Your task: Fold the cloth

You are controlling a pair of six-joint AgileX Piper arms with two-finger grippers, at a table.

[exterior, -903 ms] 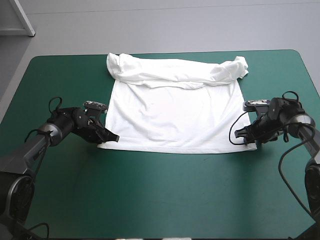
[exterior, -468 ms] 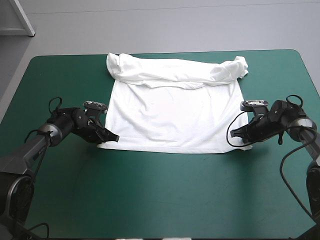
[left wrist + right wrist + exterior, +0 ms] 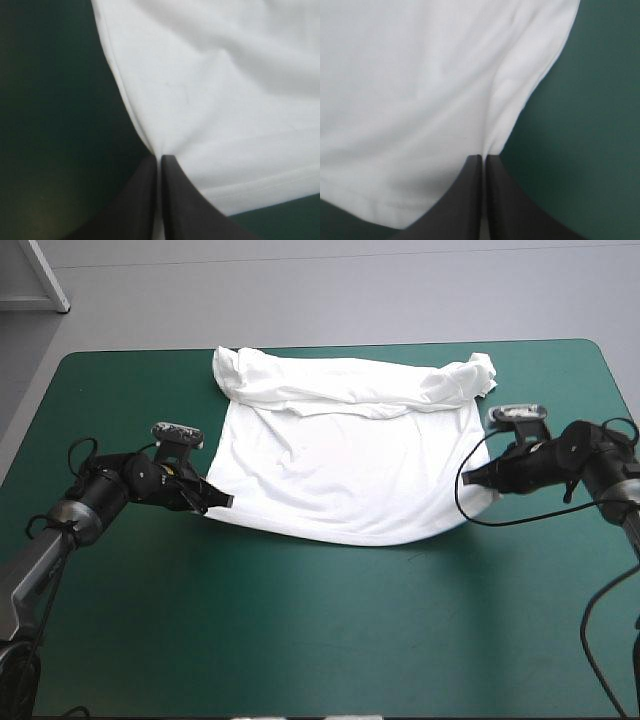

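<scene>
Plainly, left pincer (image 3: 222, 501), right pincer (image 3: 472, 478), clamping T-shirt (image 3: 345, 460) (white)

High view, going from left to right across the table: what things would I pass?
The left gripper with black fin-shaped fingers → the white short-sleeved T-shirt → the right gripper with black fin-shaped fingers.

Plain white T-shirt (image 3: 345, 470) on a teal-green cover (image 3: 300, 640).
</scene>
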